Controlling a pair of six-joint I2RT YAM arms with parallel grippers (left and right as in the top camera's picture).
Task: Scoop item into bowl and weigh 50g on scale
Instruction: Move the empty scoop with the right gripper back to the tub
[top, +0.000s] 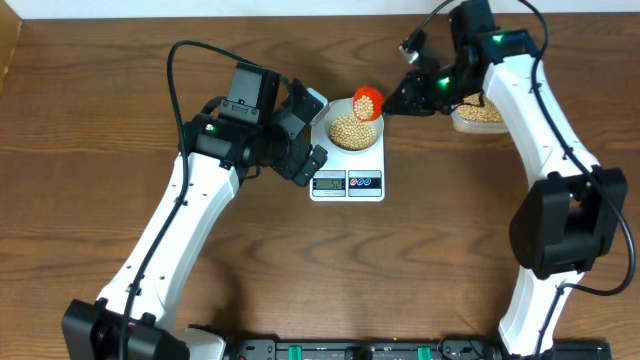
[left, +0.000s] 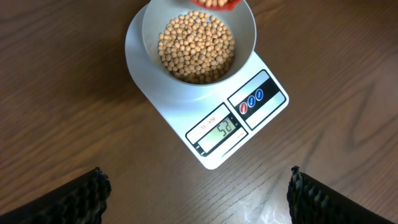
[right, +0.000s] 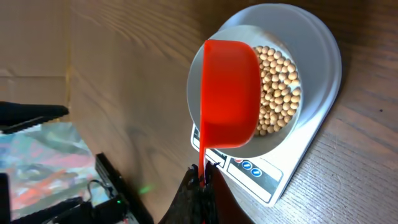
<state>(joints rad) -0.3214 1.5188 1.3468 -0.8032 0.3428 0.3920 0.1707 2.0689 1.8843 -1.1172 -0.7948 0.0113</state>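
Digits on the scale (left: 177, 115)
I am reading "52" on its grey display (left: 219, 132); the small print above is looking too blurred.

Above the bowl (left: 246, 34) rim a red scoop (top: 368, 101), left fingers (left: 81, 193) just beside the scale (left: 180, 111), bare table (top: 350, 262) before its display.

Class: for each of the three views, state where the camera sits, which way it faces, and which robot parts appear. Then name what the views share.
Overhead: above the table, facing straight down; left arm, right arm show.
Left wrist: looks down on the bowl of beans; open left gripper at bottom corners.
Right wrist: looks along the red scoop; right gripper shut on its handle.
Shared: bowl, beans, scale.
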